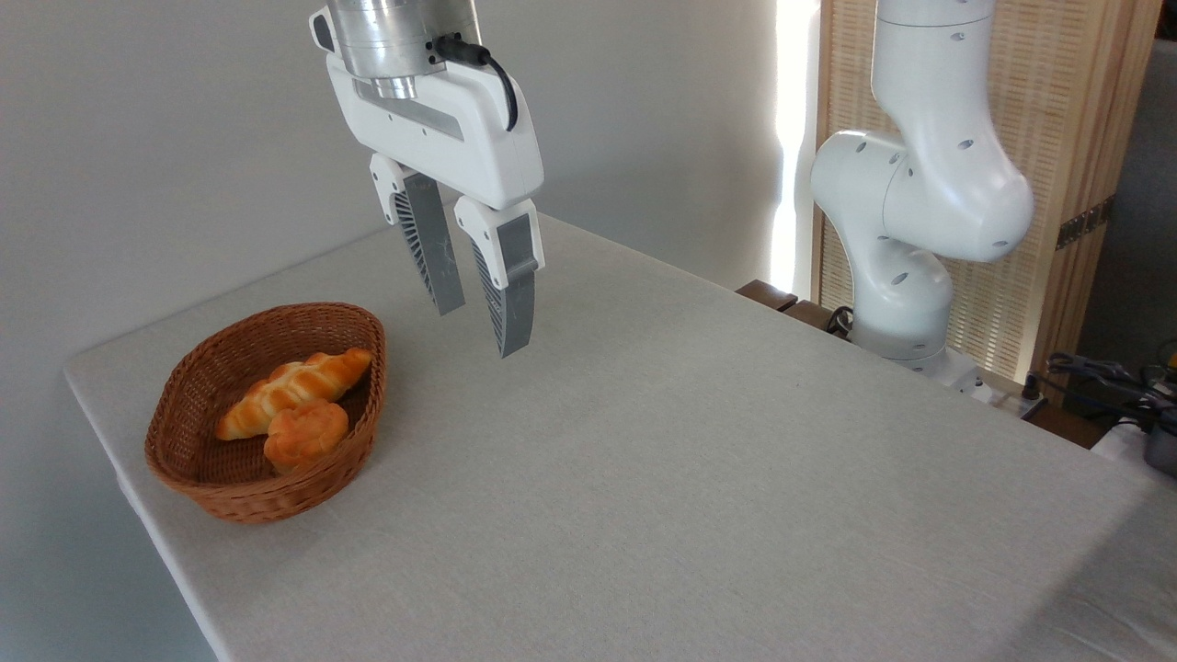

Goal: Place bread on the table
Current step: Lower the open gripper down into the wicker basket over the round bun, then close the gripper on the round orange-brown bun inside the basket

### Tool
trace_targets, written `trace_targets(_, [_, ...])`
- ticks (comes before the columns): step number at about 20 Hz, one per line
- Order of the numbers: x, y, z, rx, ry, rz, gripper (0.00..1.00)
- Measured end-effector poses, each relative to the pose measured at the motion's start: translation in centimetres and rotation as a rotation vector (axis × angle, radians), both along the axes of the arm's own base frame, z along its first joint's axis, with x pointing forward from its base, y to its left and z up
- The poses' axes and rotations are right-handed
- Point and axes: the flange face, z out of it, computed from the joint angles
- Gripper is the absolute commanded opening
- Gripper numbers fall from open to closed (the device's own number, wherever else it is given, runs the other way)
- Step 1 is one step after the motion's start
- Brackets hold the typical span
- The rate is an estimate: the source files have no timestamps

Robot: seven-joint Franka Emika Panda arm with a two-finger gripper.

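Observation:
The bread (306, 434), a small orange bun with a lumpy top, lies inside the brown wicker basket (230, 496) at the left of the table (690, 478). A long twisted golden loaf (294, 380) lies just behind it in the same basket. My gripper (481, 329) hangs in the air above the table, up and to the right of the basket. Its two grey fingers (513, 294) stand apart with nothing between them.
The arm's white base (906, 239) stands past the table's far right edge, in front of a wooden slatted screen (1048, 184). Cables and dark gear (1113, 377) lie at the far right. A plain wall runs behind the table's left side.

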Motion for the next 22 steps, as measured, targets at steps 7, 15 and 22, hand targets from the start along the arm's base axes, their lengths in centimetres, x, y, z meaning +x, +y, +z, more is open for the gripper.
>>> trace_targets(7, [0.0, -0.1, 0.0, -0.007, -0.002, -0.001, 1.00])
trace_targets(15, [3.3, -8.6, -0.8, -0.043, -0.241, -0.138, 1.00])
trace_targets(22, [5.3, -19.2, -10.0, -0.117, -0.337, -0.288, 1.00])
